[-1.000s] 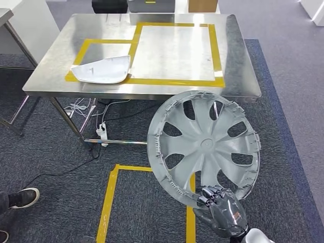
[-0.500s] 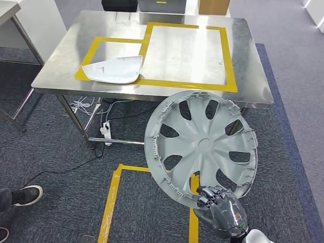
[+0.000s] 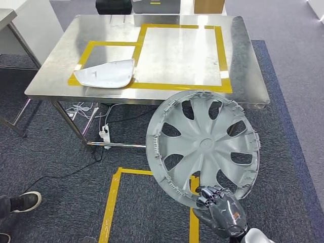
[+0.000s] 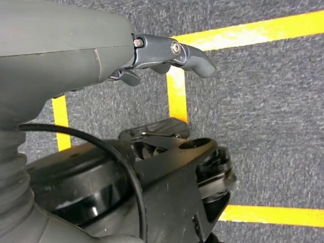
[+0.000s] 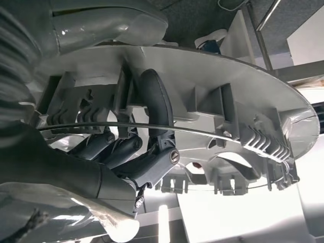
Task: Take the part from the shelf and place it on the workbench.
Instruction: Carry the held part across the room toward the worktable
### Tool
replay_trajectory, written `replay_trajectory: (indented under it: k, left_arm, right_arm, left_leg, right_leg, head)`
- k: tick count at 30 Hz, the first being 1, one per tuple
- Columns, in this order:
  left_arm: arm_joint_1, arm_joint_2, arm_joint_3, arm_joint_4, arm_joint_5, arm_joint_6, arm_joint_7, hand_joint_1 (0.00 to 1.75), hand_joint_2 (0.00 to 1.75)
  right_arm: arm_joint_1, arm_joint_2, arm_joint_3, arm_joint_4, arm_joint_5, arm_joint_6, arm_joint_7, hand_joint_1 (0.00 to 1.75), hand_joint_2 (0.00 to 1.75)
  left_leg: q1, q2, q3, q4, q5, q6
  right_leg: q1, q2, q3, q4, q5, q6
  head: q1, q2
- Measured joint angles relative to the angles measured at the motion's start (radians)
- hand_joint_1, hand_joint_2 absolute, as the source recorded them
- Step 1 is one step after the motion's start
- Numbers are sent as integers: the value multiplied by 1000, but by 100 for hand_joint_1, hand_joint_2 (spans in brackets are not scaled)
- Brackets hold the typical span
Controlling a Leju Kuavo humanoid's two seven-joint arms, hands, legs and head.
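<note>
I see the part, a grey plastic wheel cover (image 3: pixel 203 147) with curved spokes and open slots, ribbed inner face toward my camera, tilted near upright over the carpet just short of the steel workbench (image 3: pixel 244 55), its upper rim overlapping the bench's near edge.

Your right hand (image 3: pixel 220 216) holds the grey plastic wheel cover (image 3: pixel 203 147) before the steel workbench (image 3: pixel 244 76); a white curved panel (image 3: pixel 104 74) lies on its left.

Quick tally: one grey plastic multi-spoke hubcap (image 3: pixel 203 147); one white curved plastic cover panel (image 3: pixel 104 74); one stainless steel workbench (image 3: pixel 61 55) with two yellow taped rectangles (image 3: pixel 181 48); one white power strip (image 3: pixel 104 135) underneath; two dark shoes (image 3: pixel 23 201) at the edge.
</note>
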Motion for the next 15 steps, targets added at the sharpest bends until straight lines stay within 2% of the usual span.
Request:
replay_trajectory:
  k: [2, 4, 6, 8, 9, 10, 11, 12, 13, 14, 15]
  left_arm:
    - [0, 0, 0, 0, 0, 0, 0, 0, 175]
    - [0, 0, 0, 0, 0, 0, 0, 0, 175]
    - [-1, 0, 0, 0, 0, 0, 0, 0, 175]
    - [0, -1, -2, 0, -1, 0, 1, 0, 175]
    - [1, -1, -3, 0, -2, 0, 1, 0, 175]
    - [-1, -2, -3, 0, -4, 0, 1, 0, 175]
    - [-2, -3, -4, 0, -5, 0, 1, 0, 175]
    - [-4, -4, -4, 0, -7, 0, 2, 0, 175]
    - [-5, -5, -5, 0, -7, 0, 2, 0, 175]
    - [-5, -6, -5, 0, -8, 0, 2, 0, 175]
    - [-4, -6, -5, 0, -8, 0, 2, 0, 175]
  right_arm:
    - [0, 0, 0, 0, 0, 0, 0, 175, 175]
    - [0, 0, 0, 0, 0, 0, 0, 175, 175]
    - [0, 0, 0, 0, -1, -1, -1, 175, 175]
    - [0, 0, -1, -1, -2, -3, -2, 175, 175]
    - [0, 0, -2, -2, -2, -5, -2, 175, 175]
    - [0, -1, -3, -2, -1, -6, -2, 175, 175]
    - [0, -1, -3, -3, 0, -8, -2, 175, 175]
    - [0, -1, -3, -3, 2, -9, -3, 175, 175]
    - [0, -1, -3, -3, 6, -10, -4, 175, 175]
    - [0, -1, -2, -3, 9, -11, -6, 175, 175]
    - [0, -1, -2, -2, 11, -12, -9, 175, 175]
  left_leg:
    - [0, 0, 4, -10, 7, 1]
    - [0, 0, 15, -40, 27, 3]
    - [-7, 1, 60, -148, 55, 16]
    - [-9, 1, 106, -244, 68, 32]
    - [-7, 1, 114, -252, 68, 37]
    - [-5, 1, 124, -260, 68, 42]
    - [-5, 1, 129, -263, 65, 47]
    - [-6, 1, 133, -263, 61, 51]
    - [-7, 0, 137, -262, 56, 53]
    - [-9, 0, 144, -262, 50, 55]
    - [-9, -1, 153, -262, 42, 54]
  right_leg:
    - [0, 0, 1, 0, -1, 0]
    - [0, 0, 5, 0, -3, 1]
    - [1, -1, 13, -4, -13, 16]
    - [1, -1, 19, -8, -27, 35]
    - [0, 0, 11, 9, -38, 40]
    - [0, 1, -10, 49, -57, 42]
    - [0, 3, -45, 111, -81, 43]
    - [1, 4, -89, 183, -103, 44]
    - [1, 4, -131, 242, -113, 46]
    - [1, 4, -160, 272, -105, 47]
    - [0, 4, -170, 262, -73, 48]
  head:
    - [0, 0]
    - [0, 0]
    - [0, 0]
    - [1, 0]
    - [2, 0]
    - [4, 0]
    - [6, 0]
    - [6, 0]
    - [8, 0]
    - [8, 0]
    - [8, 0]
